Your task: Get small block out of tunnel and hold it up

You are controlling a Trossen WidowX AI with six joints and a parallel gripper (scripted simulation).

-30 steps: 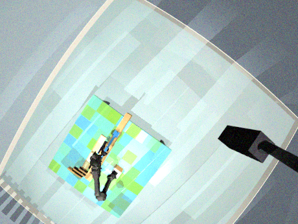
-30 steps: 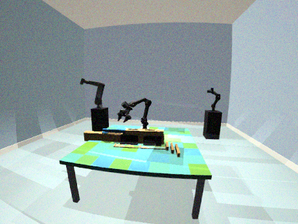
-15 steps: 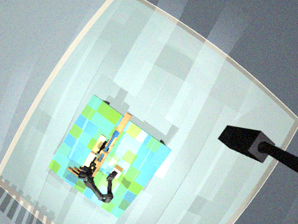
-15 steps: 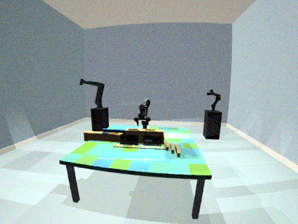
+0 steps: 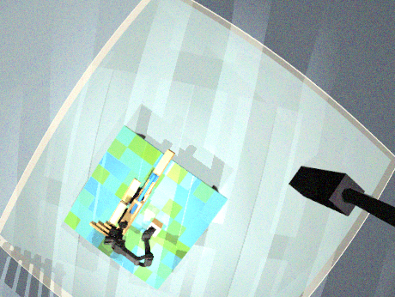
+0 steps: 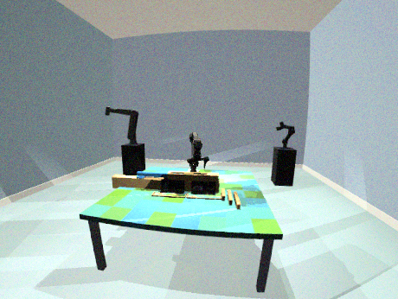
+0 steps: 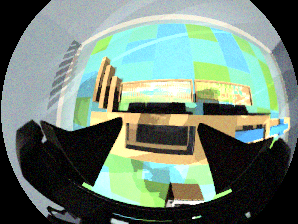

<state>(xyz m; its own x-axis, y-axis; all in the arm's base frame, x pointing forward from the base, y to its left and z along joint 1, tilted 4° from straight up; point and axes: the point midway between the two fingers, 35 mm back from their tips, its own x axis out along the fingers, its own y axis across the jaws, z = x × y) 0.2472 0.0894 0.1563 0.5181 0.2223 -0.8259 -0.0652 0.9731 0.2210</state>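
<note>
Green-and-blue table: bears your whole setup.
Wooden tunnel: covered; you have no visible extraction yet.
Gripper: spread, nothing pinched, over the tunnel.
Loose rods: beside its end.
Small block: not discernible, probably still inside; you still have freeing, gripping and lifting left.

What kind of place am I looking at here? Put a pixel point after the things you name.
Probably a robot test room: a robot arm (image 5: 136,258) (image 6: 195,147) stands at a table (image 5: 198,187) (image 6: 130,212) with a patchwork top, two more arms stand on black pedestals (image 6: 133,159) (image 6: 284,166) behind it, and the walls are plain.
</note>
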